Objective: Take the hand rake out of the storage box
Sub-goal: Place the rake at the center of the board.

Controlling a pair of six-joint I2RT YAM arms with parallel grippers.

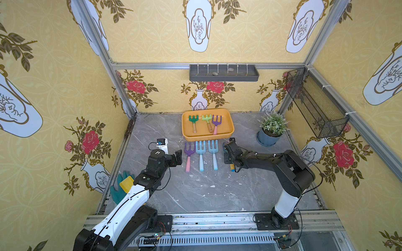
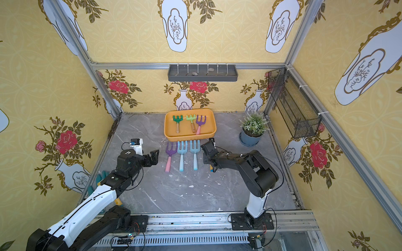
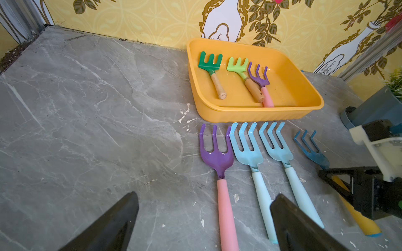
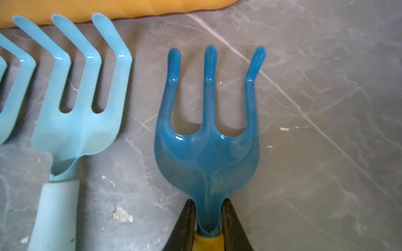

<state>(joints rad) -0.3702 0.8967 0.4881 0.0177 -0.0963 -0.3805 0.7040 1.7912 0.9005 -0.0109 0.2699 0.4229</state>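
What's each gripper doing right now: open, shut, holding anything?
Left gripper: open, empty.
Right gripper: jaws shut on the dark blue rake, at its neck.

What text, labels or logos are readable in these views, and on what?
None readable.
White block behind the left arm: dark print, too small to read.
Black cap on that arm: white emblem, no legible letters.
Storage box: no markings visible.
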